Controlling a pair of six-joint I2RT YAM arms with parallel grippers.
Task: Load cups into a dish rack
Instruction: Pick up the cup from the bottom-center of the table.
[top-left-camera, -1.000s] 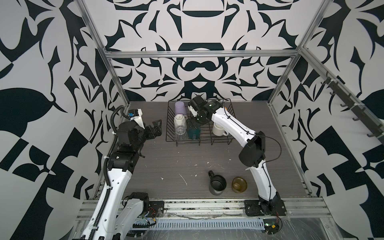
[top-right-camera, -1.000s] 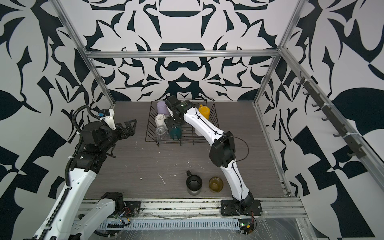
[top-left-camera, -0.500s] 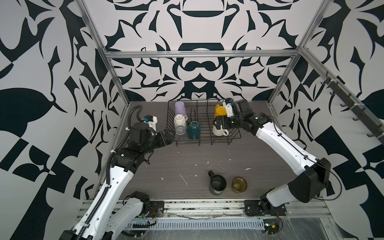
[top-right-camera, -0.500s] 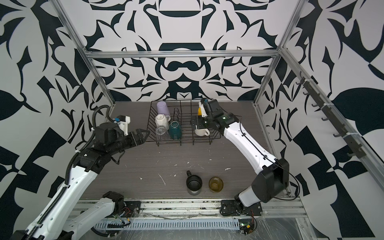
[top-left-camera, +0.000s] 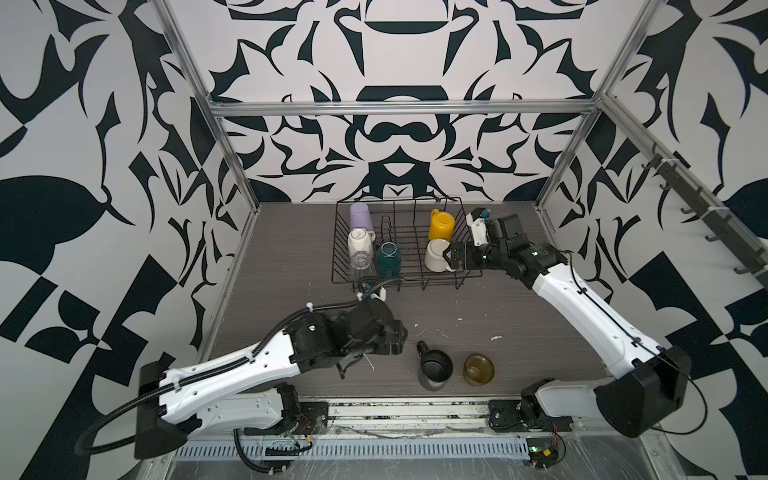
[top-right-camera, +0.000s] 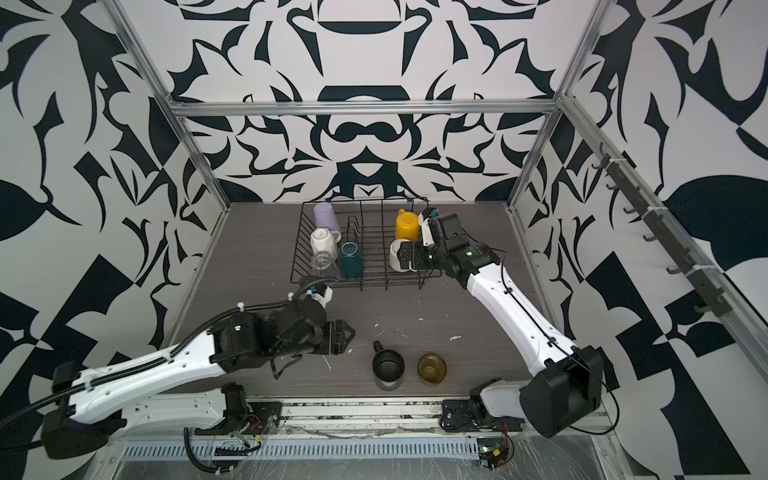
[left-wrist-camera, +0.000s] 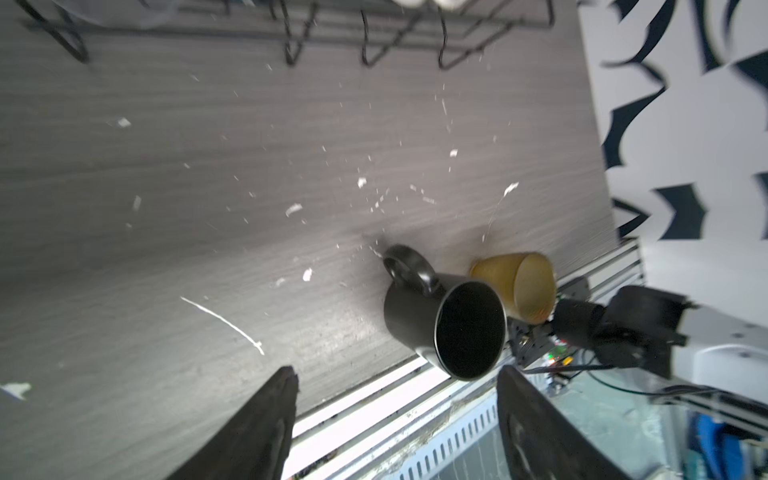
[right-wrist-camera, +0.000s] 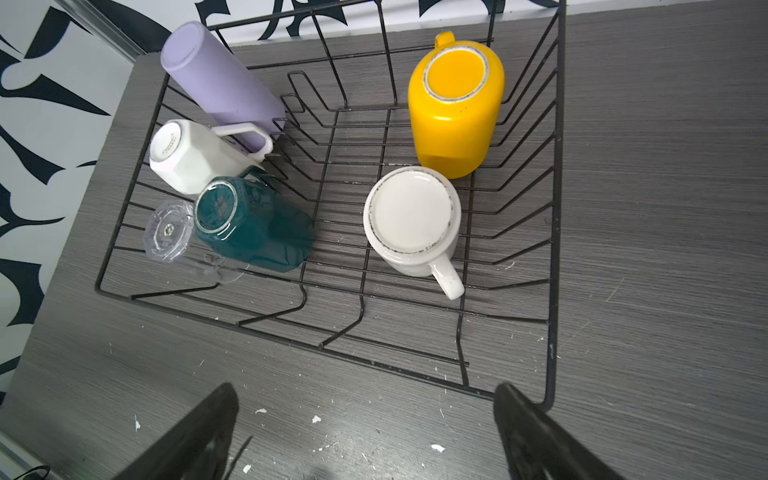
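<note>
The left claw (left-wrist-camera: 397, 374) has its fingers apart with nothing between them, well above the table (top-left-camera: 291, 257) near the 6 o'clock edge. It points toward 3 o'clock at the black mug (top-left-camera: 434, 368), which is near but clear of both fingers. That mug stands upright, mouth up, with its handle turned to about 11 o'clock. Just beside it on the 3 o'clock side, with a small gap, stands the olive-brown cup (top-left-camera: 478, 369), also mouth up.

The right claw (right-wrist-camera: 365, 388) is spread wide and empty too. It is above the 4 o'clock corner of the dish rack (top-left-camera: 409, 237), facing 9 o'clock. Nearest to it inside the rack is the white mug (top-left-camera: 435, 254), base up, handle toward the claw. Just past that at 12 o'clock is the yellow mug (top-left-camera: 441, 224), base up as well.

Down the rack's 9 o'clock side run the lilac tumbler (top-left-camera: 360, 216), tilted, then the white faceted mug (top-left-camera: 359, 243), then the clear glass (top-left-camera: 360, 262), all base up. The teal mug (top-left-camera: 388, 257) is just beside the glass on its 3 o'clock side. The rack sits at the table's 12 o'clock end, well apart from the two cups outside it.
</note>
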